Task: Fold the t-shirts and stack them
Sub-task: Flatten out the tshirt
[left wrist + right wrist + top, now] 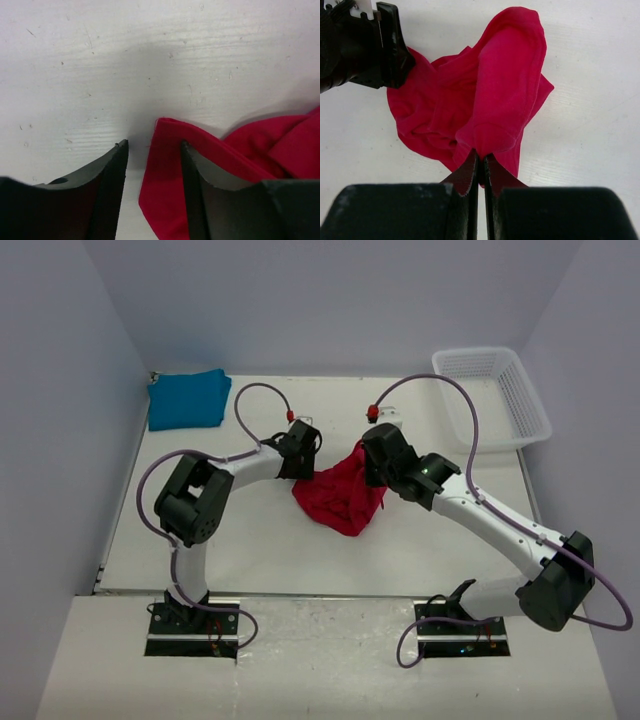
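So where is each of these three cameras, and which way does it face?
Top: above, behind the arms, looking down on the table; left arm, right arm, teal shirt and basket show.
Left wrist: on that arm, facing down; open left gripper straddles an edge of the red shirt.
Right wrist: likewise; right gripper pinches the red shirt.
Shared: all three see the red shirt.

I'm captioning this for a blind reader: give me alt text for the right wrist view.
The right gripper is shut on a fold of the crumpled red shirt, which lies bunched on the white table. The left gripper sits at the shirt's upper left edge.
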`<state>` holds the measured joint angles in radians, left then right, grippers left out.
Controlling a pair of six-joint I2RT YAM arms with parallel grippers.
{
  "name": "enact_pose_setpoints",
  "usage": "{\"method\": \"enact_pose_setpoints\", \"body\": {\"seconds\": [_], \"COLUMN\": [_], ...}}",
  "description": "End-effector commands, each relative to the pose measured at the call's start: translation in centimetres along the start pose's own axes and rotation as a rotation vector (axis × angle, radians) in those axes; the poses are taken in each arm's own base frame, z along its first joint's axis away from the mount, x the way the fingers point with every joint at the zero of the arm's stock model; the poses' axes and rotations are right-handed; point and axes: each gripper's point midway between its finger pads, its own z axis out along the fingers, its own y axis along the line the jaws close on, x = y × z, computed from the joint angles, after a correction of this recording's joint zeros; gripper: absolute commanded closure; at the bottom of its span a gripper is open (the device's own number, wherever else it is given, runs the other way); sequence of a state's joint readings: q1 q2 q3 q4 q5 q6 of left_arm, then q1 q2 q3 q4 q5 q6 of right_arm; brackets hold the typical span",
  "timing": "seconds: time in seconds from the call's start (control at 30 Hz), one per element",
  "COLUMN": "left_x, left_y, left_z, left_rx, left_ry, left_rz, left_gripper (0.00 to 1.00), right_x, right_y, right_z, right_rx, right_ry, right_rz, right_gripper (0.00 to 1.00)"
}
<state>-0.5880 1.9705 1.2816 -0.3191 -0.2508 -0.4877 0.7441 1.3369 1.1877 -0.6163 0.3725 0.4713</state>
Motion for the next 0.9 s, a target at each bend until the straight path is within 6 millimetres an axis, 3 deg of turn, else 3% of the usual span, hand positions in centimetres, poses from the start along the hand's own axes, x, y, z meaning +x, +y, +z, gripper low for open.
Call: {"method": "enact_pose_setpoints", "body": {"seconds": [0.0, 0.1, 0.13, 0.2, 0.33, 0.43, 0.53, 0.57, 0.63, 0.67, 0.73, 0.77, 0.87], "left_x": [2.6, 3.5, 3.6, 3.8, 3.1, 1.4, -1.6, -3.5, -5.2, -6.3, -7.9, -8.5, -9.6], "left_y": [0.0, 0.0, 0.1, 0.3, 0.6, 1.1, 1.8, 1.8, 2.6, 3.1, 4.1, 4.7, 6.6], "left_z": [1.8, 2.4, 2.5, 2.7, 2.1, 0.0, -3.9, -6.3, -9.4, -12.3, -15.4, -18.3, -23.6], "left_rx": [-0.032, -0.037, -0.040, -0.050, -0.065, -0.070, -0.085, -0.070, -0.083, -0.073, -0.087, -0.078, -0.086], "left_ry": [0.072, 0.095, 0.097, 0.100, 0.077, 0.026, -0.060, -0.117, -0.167, -0.213, -0.275, -0.316, -0.400], "left_rz": [0.001, 0.005, 0.005, 0.010, 0.022, 0.021, 0.019, 0.005, 0.002, -0.008, -0.018, -0.028, -0.045], "left_gripper": [0.55, 0.77, 0.89, 1.00, 1.00, 1.00, 1.00, 1.00, 1.00, 1.00, 1.00, 1.00, 1.00], "right_x": [-1.2, -0.9, -0.8, -0.6, -0.4, -0.8, -1.9, -2.8, -3.7, -5.0, -5.9, -7.1, -9.0], "right_y": [0.0, -0.2, -0.2, -0.3, -0.4, -0.7, -1.4, -1.6, -2.3, -2.6, -3.4, -3.8, -4.6], "right_z": [-0.9, -0.7, -0.7, -0.6, -0.4, -0.5, -0.8, -1.3, -1.8, -2.5, -3.2, -4.0, -5.6], "right_rx": [-0.019, -0.013, -0.016, -0.014, -0.010, 0.004, 0.031, 0.035, 0.064, 0.068, 0.088, 0.091, 0.086], "right_ry": [-0.052, -0.046, -0.042, -0.038, -0.037, -0.049, -0.080, -0.100, -0.118, -0.145, -0.162, -0.187, -0.235], "right_rz": [0.042, 0.048, 0.049, 0.051, 0.055, 0.049, 0.042, 0.047, 0.034, 0.037, 0.028, 0.038, 0.026], "right_gripper": [1.00, 1.00, 1.00, 1.00, 1.00, 1.00, 1.00, 1.00, 1.00, 1.00, 1.00, 1.00, 1.00]}}
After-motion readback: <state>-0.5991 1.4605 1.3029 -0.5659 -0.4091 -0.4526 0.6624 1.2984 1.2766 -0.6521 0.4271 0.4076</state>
